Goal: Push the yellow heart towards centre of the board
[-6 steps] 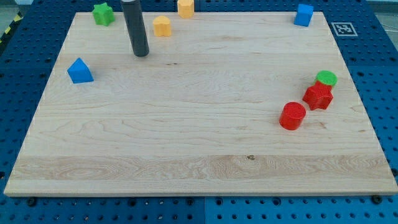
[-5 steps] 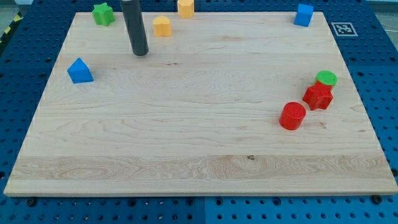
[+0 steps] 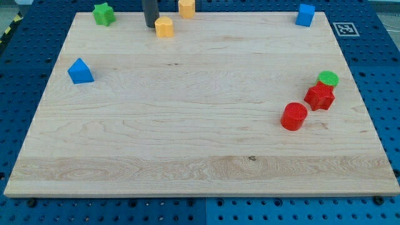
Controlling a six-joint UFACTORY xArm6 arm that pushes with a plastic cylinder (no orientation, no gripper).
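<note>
The yellow heart lies near the board's top edge, left of the middle. My tip stands just to its left, close to or touching its left side. The dark rod rises out of the view's top. A second yellow block lies up and to the right of the heart, at the very top edge of the wooden board.
A green star sits at the top left, left of my tip. A blue block lies at the left side, and a blue cube at the top right. At the right are a green cylinder, a red star and a red cylinder.
My tip has moved up and a little to the right, from below-left of the yellow heart to right beside its left side. The yellow heart has moved very slightly to the right; no other block has visibly moved.
</note>
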